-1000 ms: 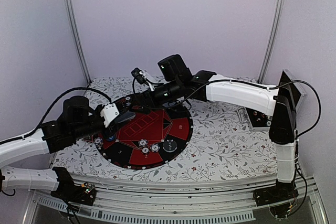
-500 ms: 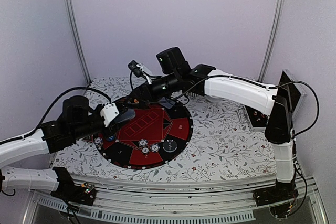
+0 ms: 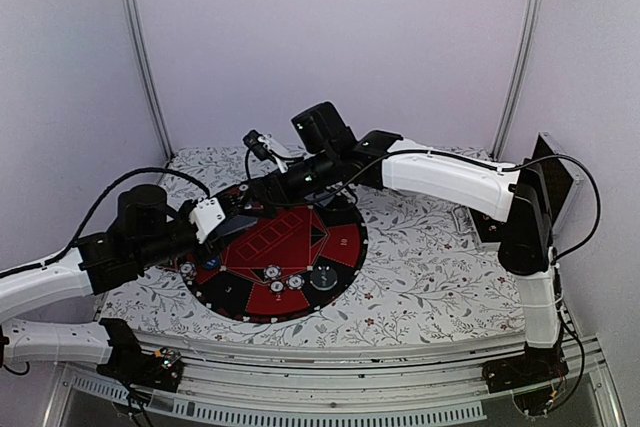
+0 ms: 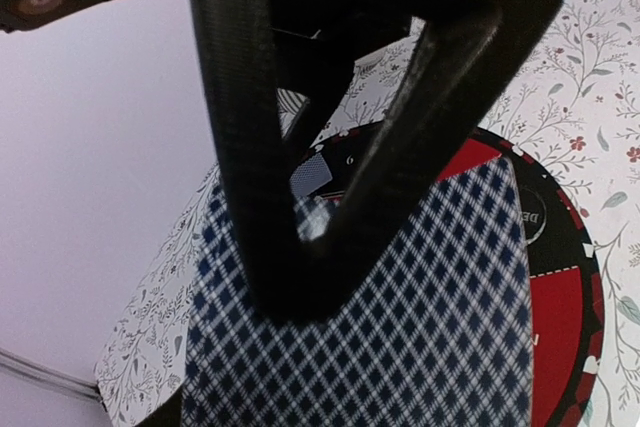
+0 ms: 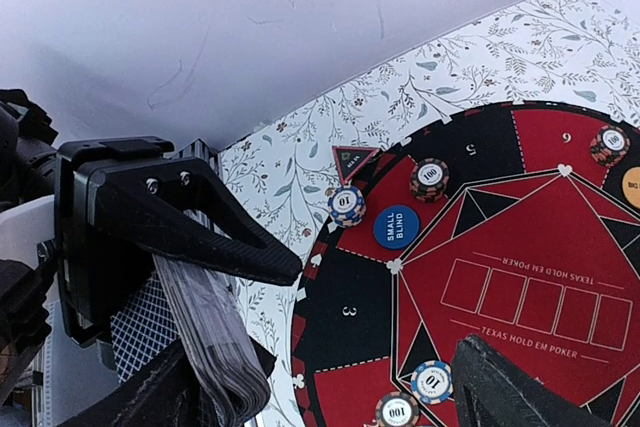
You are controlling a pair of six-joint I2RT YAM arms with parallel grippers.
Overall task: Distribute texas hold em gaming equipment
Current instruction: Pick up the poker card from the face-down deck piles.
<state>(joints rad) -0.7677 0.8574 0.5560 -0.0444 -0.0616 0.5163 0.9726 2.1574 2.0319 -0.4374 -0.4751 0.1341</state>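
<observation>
My left gripper [image 3: 236, 219] is shut on a thick deck of playing cards [image 4: 420, 327] with blue diamond backs, held over the left rim of the round red-and-black mat [image 3: 340, 247]. The right wrist view shows that deck [image 5: 205, 332] edge-on in the left gripper's fingers [image 5: 190, 217]. My right gripper [image 5: 330, 402] hangs open just beyond the deck, above the mat's far-left part, with nothing between its fingers. Poker chips lie on the mat: a blue-white one [image 5: 346, 205], a black one [image 5: 430, 177] and a blue small-blind button [image 5: 397, 227].
More chips [image 3: 277, 279] and a black round button [image 3: 322, 275] lie at the mat's near edge. The floral cloth [image 3: 440, 277] covers the table around the mat. A black box [image 3: 490, 225] stands at the right edge. White walls close in behind.
The right gripper has opened wider, and it has stayed nearly in place over the mat's far-left side. The left gripper has kept still with the deck.
</observation>
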